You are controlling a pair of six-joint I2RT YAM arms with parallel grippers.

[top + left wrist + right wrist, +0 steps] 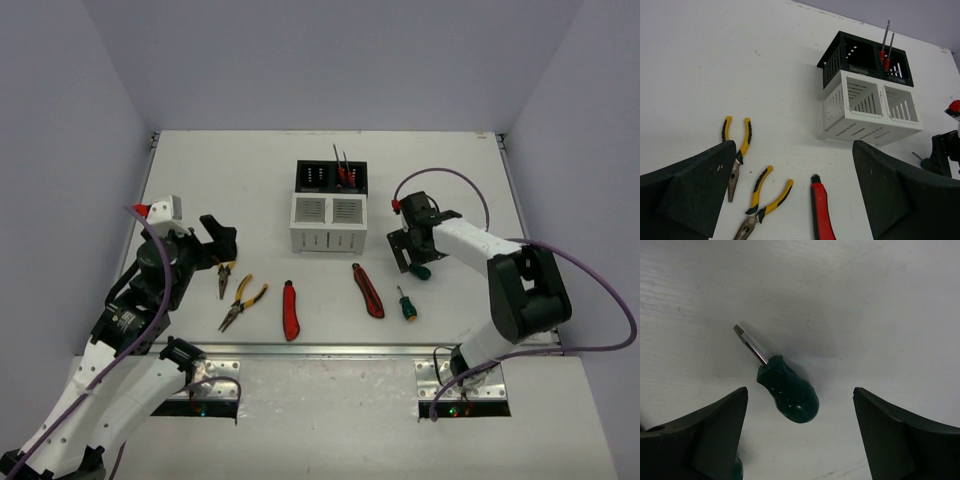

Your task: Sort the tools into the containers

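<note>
Straddling green driver: right claw is low over it, jaws wide, one finger on each side and neither touching. Nothing held. In the wrist view the driver lies flat on the worktop, tip at 11 o'clock, handle at 5.

Step in hand, as I read it: picking up this driver.

Next move:
- Drop a bit if needed, then close on the fat handle, not the shaft.
- The handle sits a little skewed to the jaw line and may roll as the fingers meet it.
- Lift, then carry to the boxes at 10–11 o'clock from the claw in the top view.
- Black box already has red drivers standing in its right compartment, so that looks like the slot for it.
- White box stands just in front of the black one and looks unfilled; clear its rim on the way over.

Outward from there: second green driver at 6 o'clock from the claw, nearest knife at 8, other knife further left.

Left claw is spread wide and holds nothing, with both pliers at 5–6 o'clock of it.

Progress looks early, with most tools on the worktop.
</note>
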